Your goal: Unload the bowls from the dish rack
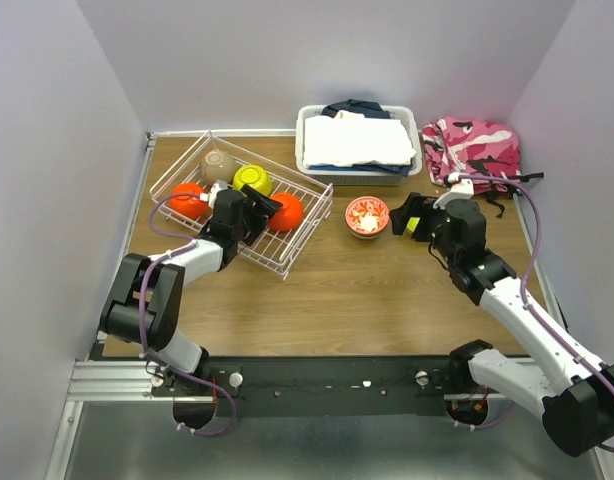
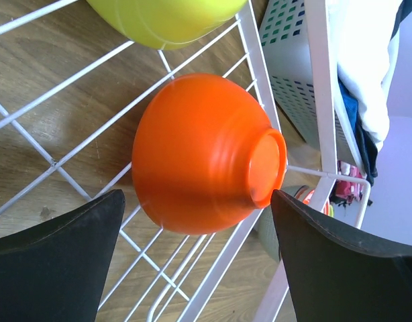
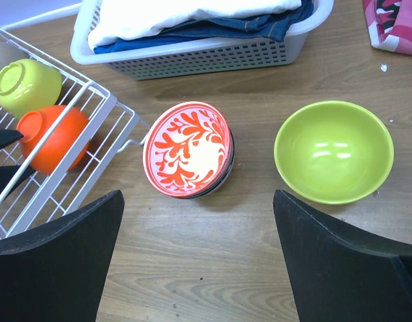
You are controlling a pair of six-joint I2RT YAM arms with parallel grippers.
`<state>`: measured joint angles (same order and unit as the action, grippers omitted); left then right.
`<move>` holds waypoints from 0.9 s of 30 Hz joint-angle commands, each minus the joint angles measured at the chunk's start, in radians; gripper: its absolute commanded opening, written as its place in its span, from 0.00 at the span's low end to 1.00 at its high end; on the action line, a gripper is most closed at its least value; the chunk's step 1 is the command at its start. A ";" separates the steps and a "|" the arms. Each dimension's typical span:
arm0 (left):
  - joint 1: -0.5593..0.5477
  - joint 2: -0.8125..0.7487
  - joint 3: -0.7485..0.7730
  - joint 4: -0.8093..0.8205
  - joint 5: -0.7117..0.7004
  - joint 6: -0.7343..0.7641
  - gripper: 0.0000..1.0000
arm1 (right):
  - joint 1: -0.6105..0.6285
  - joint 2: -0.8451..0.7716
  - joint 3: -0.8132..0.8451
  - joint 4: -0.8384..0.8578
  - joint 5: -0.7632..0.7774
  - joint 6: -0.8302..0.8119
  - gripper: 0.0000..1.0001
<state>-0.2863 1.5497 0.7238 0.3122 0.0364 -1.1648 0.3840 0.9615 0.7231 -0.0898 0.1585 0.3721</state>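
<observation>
Orange bowl point(image 2: 199, 151): glossy, tilted, foot ring showing, in white-wire dish rack point(image 2: 260, 64).

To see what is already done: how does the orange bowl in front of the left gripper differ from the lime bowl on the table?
The orange bowl lies inside the dish rack; the lime bowl stands on the table. The orange bowl is tipped over, base showing; the lime bowl is upright, mouth up. Both are small, round, plain.
</observation>
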 commanded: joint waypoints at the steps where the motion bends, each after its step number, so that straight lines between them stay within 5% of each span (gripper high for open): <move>1: -0.004 0.041 0.002 0.025 -0.029 -0.041 0.99 | 0.000 0.006 -0.019 0.038 -0.020 -0.015 1.00; 16: -0.004 0.127 0.006 0.111 -0.023 -0.093 0.98 | 0.000 0.033 -0.014 0.033 -0.051 -0.025 1.00; 27: -0.004 0.084 0.003 0.110 -0.029 -0.067 0.70 | -0.002 0.042 -0.007 0.030 -0.063 -0.029 1.00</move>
<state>-0.2901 1.6531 0.7338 0.4553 0.0376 -1.2594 0.3840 0.9993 0.7166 -0.0750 0.1123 0.3637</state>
